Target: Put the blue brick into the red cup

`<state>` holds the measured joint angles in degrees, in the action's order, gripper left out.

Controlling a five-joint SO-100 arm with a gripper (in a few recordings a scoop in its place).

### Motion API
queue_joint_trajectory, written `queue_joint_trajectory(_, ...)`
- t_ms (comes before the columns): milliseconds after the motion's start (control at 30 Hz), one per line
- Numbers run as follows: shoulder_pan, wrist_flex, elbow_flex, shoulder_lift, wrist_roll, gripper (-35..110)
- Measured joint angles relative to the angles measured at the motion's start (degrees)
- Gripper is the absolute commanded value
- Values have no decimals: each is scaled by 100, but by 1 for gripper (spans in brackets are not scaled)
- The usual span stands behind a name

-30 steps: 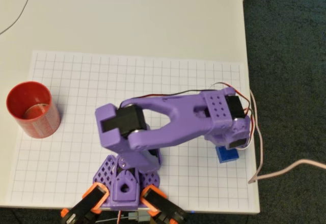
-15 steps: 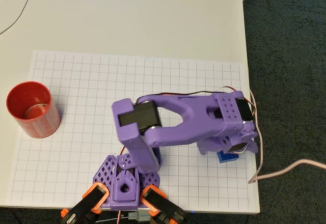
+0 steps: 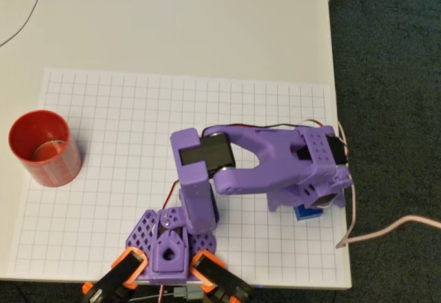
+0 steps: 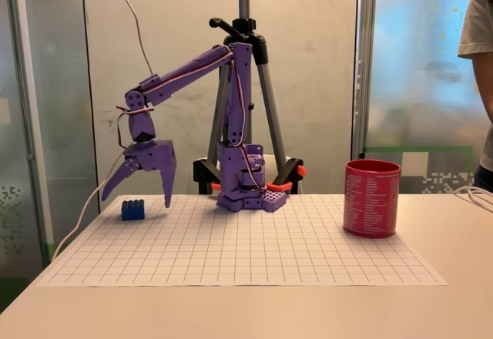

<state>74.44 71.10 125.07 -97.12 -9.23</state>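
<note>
Your arm has swung farther out to the right in the overhead view over the last sec, so its head now sits right over the brick [image 3: 307, 213]. In the fixed view the fingers [image 4: 139, 194] are spread wide, hanging above the brick [image 4: 132, 209], not touching it. The brick sits on the grid sheet [image 4: 239, 254]. The cup [image 4: 372, 198] is way across the bench [image 4: 462, 246]. Next I'd go down & pinch.

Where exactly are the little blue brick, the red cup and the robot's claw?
blue brick [image 4: 132, 209], fixed view, its front face.
red cup [image 4: 371, 199], fixed view, its side wall.
gripper [image 4: 137, 197], fixed view, midway between its fingertips.
</note>
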Motion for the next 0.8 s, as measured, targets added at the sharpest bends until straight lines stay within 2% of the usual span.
queue_joint_trajectory(200,-141,-88,-70,290,9,52)
queue_joint_trajectory(267,-97,-105,-97,352,9,41)
queue_joint_trajectory(367,-105,-141,-105,387,9,0)
queue_joint_trajectory(800,-18,-246,-246,387,18,0)
